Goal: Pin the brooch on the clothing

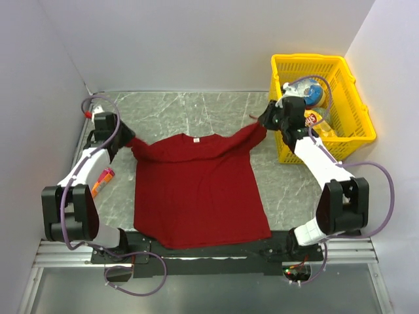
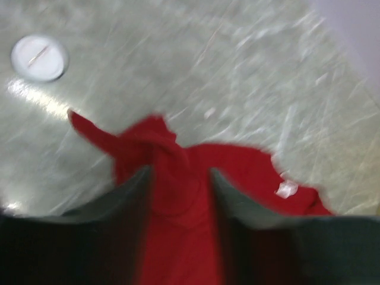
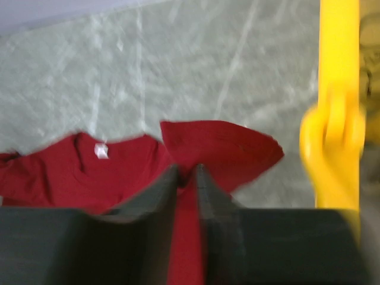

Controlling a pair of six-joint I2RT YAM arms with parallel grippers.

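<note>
Dark-red T-shirt [image 1: 196, 190] flat at the worktop's [image 1: 170, 111] middle; left gripper [image 2: 179, 175], released, straddles the left-edge sleeve [image 2: 148, 139] near a white brooch [image 2: 39, 57]; right gripper [image 3: 187, 172] straddles the other sleeve [image 3: 219, 145], grasp unclear

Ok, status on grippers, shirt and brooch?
Left gripper astride a sleeve of the dark-red T-shirt, grip unclear. Right gripper astride the other sleeve. Small round white brooch lies apart, unpinned. Yellow plastic basket beside right gripper.
</note>
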